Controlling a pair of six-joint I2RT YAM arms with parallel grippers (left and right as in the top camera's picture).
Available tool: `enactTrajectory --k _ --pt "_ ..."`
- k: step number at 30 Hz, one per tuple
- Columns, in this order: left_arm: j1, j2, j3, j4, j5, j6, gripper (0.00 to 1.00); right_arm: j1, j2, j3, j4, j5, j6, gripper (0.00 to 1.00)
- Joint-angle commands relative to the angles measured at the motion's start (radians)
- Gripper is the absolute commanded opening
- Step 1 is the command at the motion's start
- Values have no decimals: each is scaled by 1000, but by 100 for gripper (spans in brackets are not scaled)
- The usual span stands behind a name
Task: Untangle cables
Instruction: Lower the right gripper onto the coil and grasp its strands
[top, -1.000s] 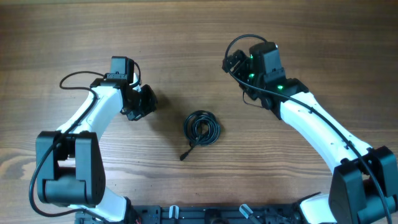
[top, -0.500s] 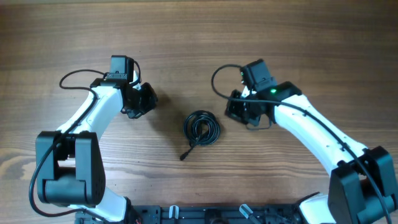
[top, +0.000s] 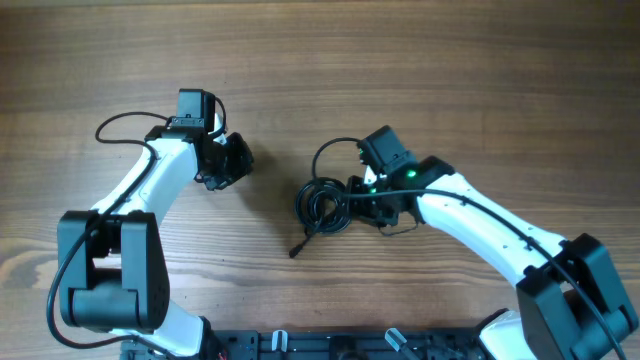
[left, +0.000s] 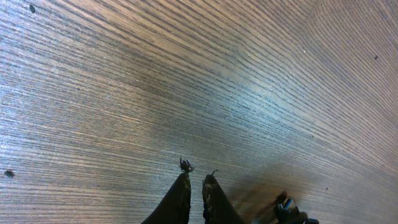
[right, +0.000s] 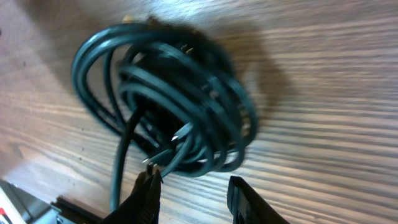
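Observation:
The cables (top: 325, 205) lie as one small black coil in the middle of the wooden table, with a plug end (top: 296, 250) trailing towards the front left. In the right wrist view the coil (right: 168, 93) fills the upper middle as several looped strands. My right gripper (top: 350, 197) is at the coil's right edge. It is open (right: 194, 177) with nothing between its fingers, and its left fingertip (right: 152, 180) is right at the nearest loops. My left gripper (top: 243, 160) hangs well to the left of the coil, shut (left: 194, 176) over bare wood and holding nothing.
The right arm's own thick wire (top: 325, 155) loops just behind the coil. A dark rail (top: 300, 345) runs along the table's front edge between the two arm bases. Bare wood surrounds the coil on its left and far sides.
My right arm has swung from the far right down and left to the coil, and its jaws have narrowed. The left arm has stayed in place.

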Motion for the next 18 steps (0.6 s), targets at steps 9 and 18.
enactTrajectory --k 9,18 --pt "1 -5 -1 -60 100 -10 10 63 91 -8 34 170 158 35" --pt "4 -6 -1 -76 264 -9 4 60 135 -7 106 129 183 4"
